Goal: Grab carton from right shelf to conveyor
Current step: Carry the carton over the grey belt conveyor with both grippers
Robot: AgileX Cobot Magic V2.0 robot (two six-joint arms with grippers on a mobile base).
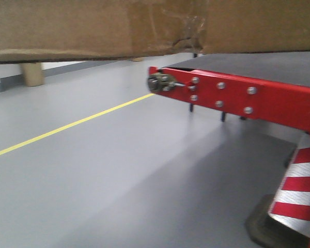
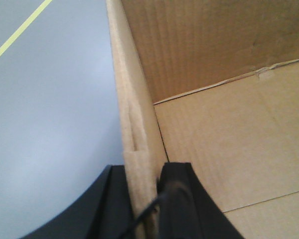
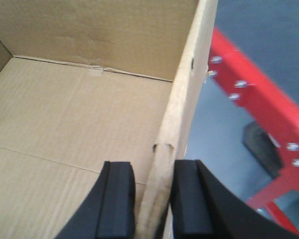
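Carton [image 1: 93,26] hangs above floor [image 1: 93,170], near end of conveyor [image 1: 268,64]. Your left gripper [image 2: 144,186] and right gripper [image 3: 153,186] each pinch one carton wall. Move both level, clear red frame [image 1: 237,95], then lower onto conveyor.

My carton [image 1: 93,26] is plain brown, finely ribbed inside. My jaws are black. The conveyor [image 1: 263,64] is dark grey, edged red. The floor [image 1: 108,175] is pale grey with a yellow line [image 1: 67,126].
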